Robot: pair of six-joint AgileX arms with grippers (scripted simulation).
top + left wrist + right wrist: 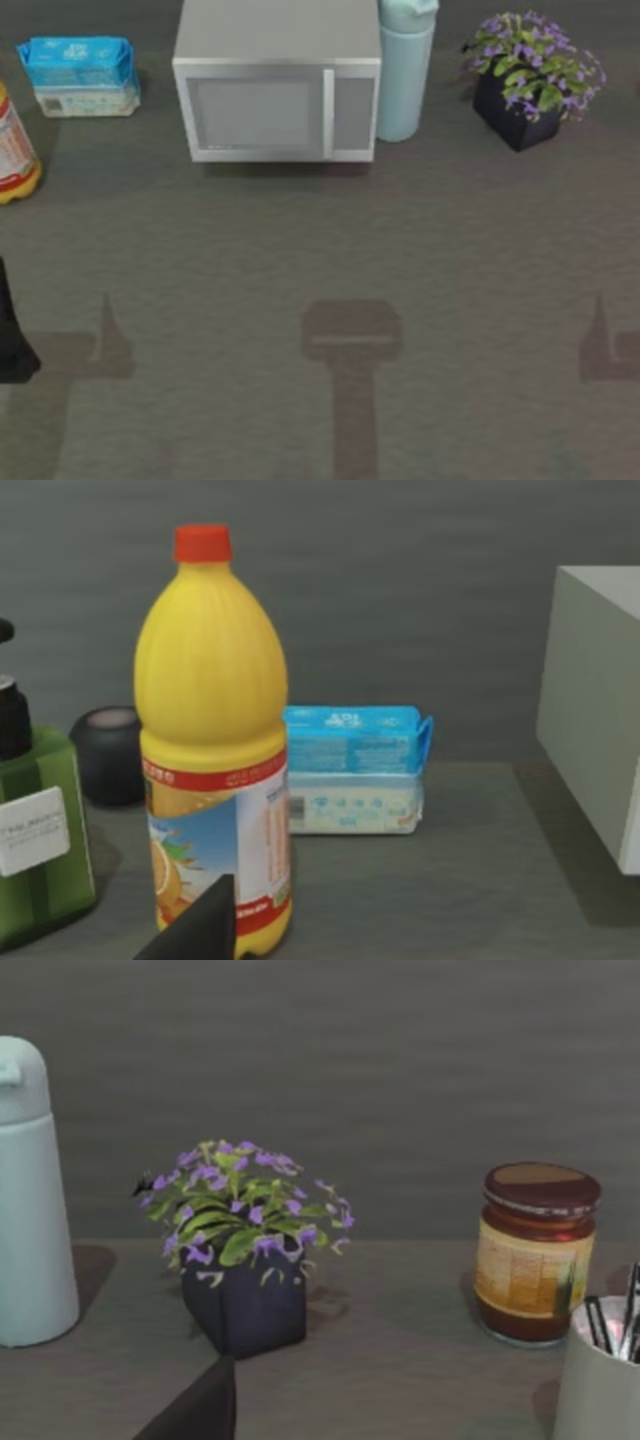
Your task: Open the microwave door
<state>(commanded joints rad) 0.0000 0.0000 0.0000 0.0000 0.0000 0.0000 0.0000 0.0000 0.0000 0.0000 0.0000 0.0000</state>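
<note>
The light-grey microwave (277, 78) stands at the table's far middle, and its side (595, 700) shows in the left wrist view. The microwave door (258, 112) is closed flat, its vertical silver bar handle (329, 112) next to the grey control panel (354, 112). My left arm (10, 345) is parked at the table's left edge, far from the microwave. Only a dark tip of my left gripper (200, 930) shows in the left wrist view. My right gripper (200, 1410) shows the same way in the right wrist view; the right arm is outside the top view.
A pale blue bottle (404, 70) stands against the microwave's right side, with a potted purple plant (530, 80) farther right. A blue tissue pack (80, 75) and an orange juice bottle (12, 150) are at the left. A brown jar (535, 1250) is near the right arm.
</note>
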